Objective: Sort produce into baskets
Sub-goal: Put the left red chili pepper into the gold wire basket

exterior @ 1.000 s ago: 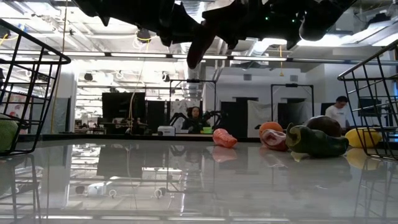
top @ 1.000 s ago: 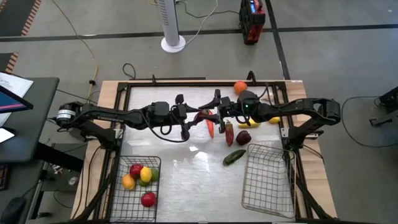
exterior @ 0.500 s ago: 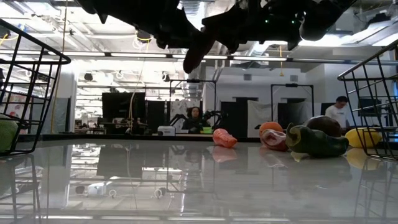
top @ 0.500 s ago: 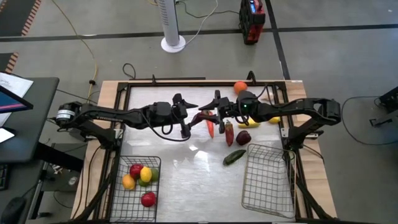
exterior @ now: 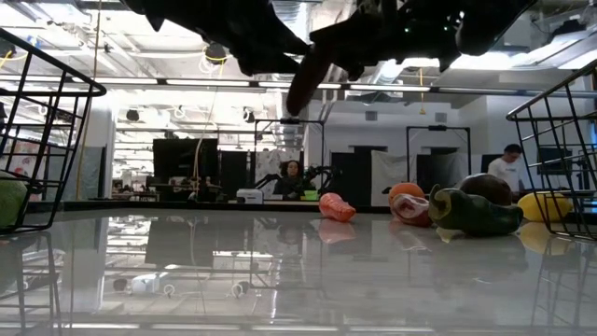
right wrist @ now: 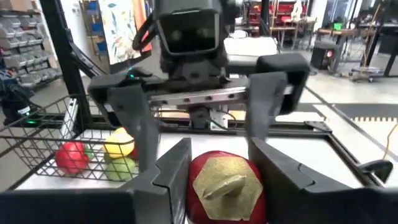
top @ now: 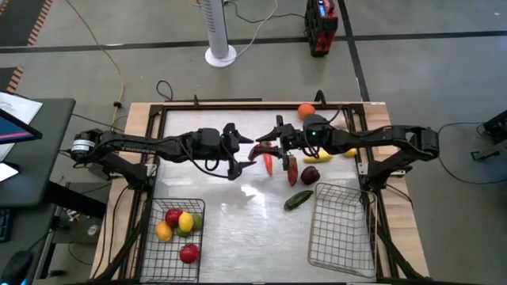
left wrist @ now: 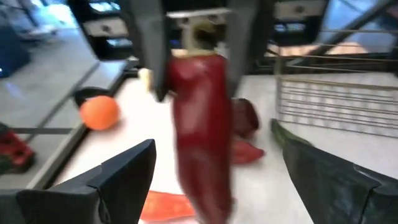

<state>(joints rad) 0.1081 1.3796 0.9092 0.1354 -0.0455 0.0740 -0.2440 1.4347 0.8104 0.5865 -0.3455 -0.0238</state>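
A dark red pepper [top: 260,149] hangs above the table's far middle, with my right gripper [right wrist: 224,168] shut on it. My left gripper [left wrist: 217,149] faces it from the table's left, open. Its fingers stand on either side of the pepper's lower end without touching it. On the table below lie an orange-red piece [top: 268,164], another red pepper [top: 291,169], a dark plum [top: 310,174] and a green cucumber [top: 299,199]. The near-left basket [top: 150,253] holds apples and a lemon. The near-right basket [top: 342,229] holds nothing. My right gripper pinches the pepper's stem end [right wrist: 205,163] between its two fingers, one on each side. The fingers come level from the table's right. The pepper is lifted clear, and its free end [exterior: 298,93] slants down toward my left gripper.
An orange [top: 306,111] sits at the far edge and yellow pieces [top: 348,153] lie under my right arm. The near middle of the table [top: 245,237] between the baskets is bare. People show in the room beyond the table [exterior: 511,168].
My left gripper has opened and let go of the dark red pepper, staying where it was. The pepper remains aloft in my right gripper.
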